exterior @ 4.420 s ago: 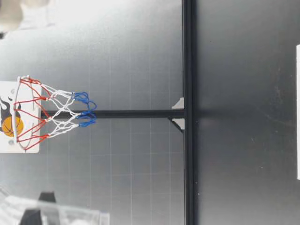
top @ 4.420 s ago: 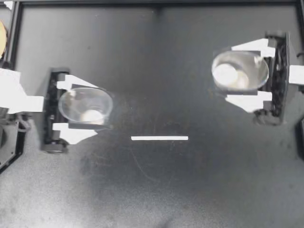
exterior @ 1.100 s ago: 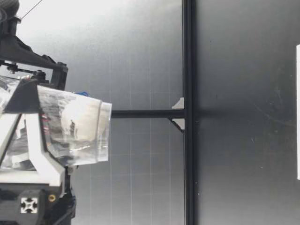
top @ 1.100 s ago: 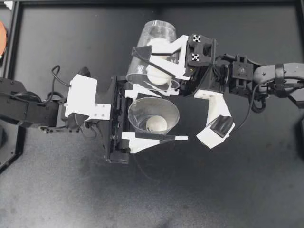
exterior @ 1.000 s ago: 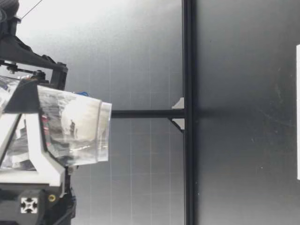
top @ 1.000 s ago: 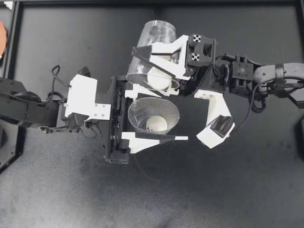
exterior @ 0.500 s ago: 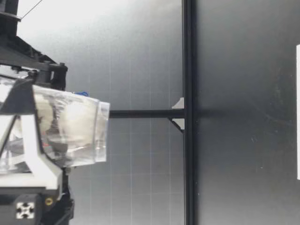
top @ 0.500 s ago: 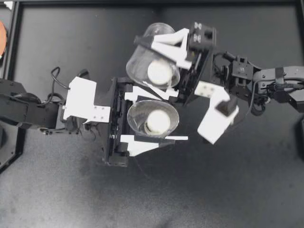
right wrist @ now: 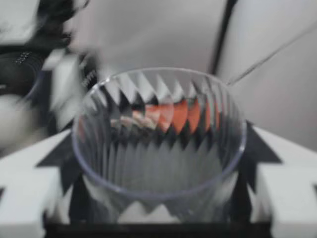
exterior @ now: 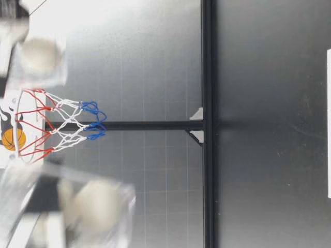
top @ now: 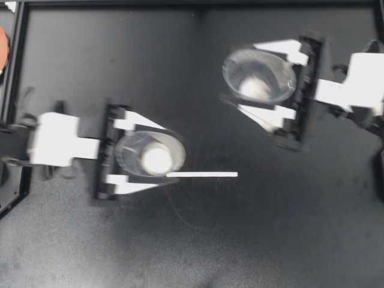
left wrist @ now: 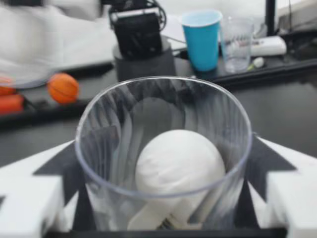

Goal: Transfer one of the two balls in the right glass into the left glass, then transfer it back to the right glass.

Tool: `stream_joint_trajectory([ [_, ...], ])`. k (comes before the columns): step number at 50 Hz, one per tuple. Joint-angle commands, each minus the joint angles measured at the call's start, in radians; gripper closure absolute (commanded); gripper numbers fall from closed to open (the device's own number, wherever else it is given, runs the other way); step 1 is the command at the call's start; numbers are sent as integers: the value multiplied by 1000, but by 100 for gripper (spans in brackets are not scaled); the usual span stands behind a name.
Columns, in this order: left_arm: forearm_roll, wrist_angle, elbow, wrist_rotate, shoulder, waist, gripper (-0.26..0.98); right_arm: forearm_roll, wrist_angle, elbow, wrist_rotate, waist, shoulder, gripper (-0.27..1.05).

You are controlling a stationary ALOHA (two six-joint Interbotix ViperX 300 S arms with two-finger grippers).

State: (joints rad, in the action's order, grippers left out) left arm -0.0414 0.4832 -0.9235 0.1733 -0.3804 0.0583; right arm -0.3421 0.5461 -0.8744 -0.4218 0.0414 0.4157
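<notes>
My left gripper is shut on the left glass, a clear ribbed cup held upright with two white balls in it. My right gripper is shut on the right glass, also upright, holding one white ball. The two glasses are well apart. In the left wrist view the balls fill the bottom of the glass between white fingers. The right wrist view shows its glass between the fingers; its ball is not clear there. In the low view both glasses are blurred.
A white tape strip lies on the dark table just right of the left glass. A toy basketball hoop hangs behind the table. Beyond the table stand a blue cup, a clear cup and an orange ball.
The right glass was tipped over the left glass at the middle. Since then it has come upright and the arms have drawn apart, left going left and right going back right.
</notes>
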Motion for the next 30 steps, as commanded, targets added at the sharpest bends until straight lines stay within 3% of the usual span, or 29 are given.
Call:
stream_joint_trajectory([
  [1, -2, -54, 8, 95, -100, 2, 9, 17, -8, -23, 107, -40, 43, 26],
  [12, 11, -288, 152, 416, -152, -48, 9, 210, 64, -17, 462, -140, -57, 26],
  [21, 3, -307, 241, 586, -115, -92, 9, 356, 175, 51, 629, -152, -207, 26],
  [30, 3, -304, 285, 816, -44, -94, 9, 456, 229, 138, 716, -150, -305, 26],
])
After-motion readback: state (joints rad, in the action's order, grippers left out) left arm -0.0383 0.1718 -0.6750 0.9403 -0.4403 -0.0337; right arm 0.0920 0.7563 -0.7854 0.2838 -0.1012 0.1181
